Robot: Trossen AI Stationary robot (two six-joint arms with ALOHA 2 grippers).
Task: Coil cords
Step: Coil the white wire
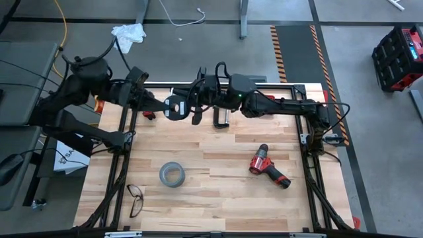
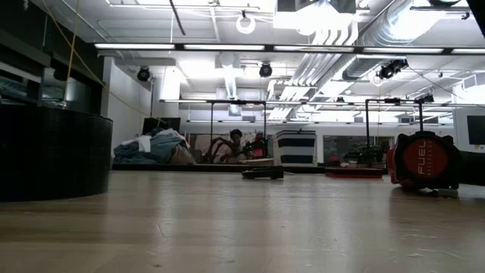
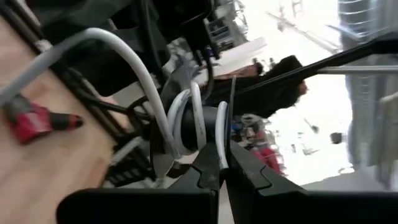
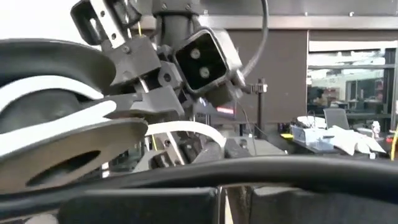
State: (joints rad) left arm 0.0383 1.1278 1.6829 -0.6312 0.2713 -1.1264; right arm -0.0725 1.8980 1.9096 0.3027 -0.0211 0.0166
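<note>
Both arms meet over the far, upper-centre edge of the table in the high view. The left gripper has its fingers pressed together on the thin rim of the black spool; the white cord is wound in a few turns about the spool's core and leaves it as a loose arc toward the upper left of the left wrist view. The right gripper lies just beside the spool in the high view, fingers drawn together; whether they pinch the rim or the cord cannot be told. In the right wrist view the spool fills the left half of the frame, with white cord running off its groove toward the left arm's wrist camera.

Holding the spool aloft by its rim probably leaves the groove free, so that cord can be laid in turn by turn.

Open room: bare board lies toward the lower frame in the high view. A grey tape roll, spectacles and a red drill sit there, well apart from the grippers. The table's black frame rail runs close behind the arms, so clearance is least at the upper edge.
</note>
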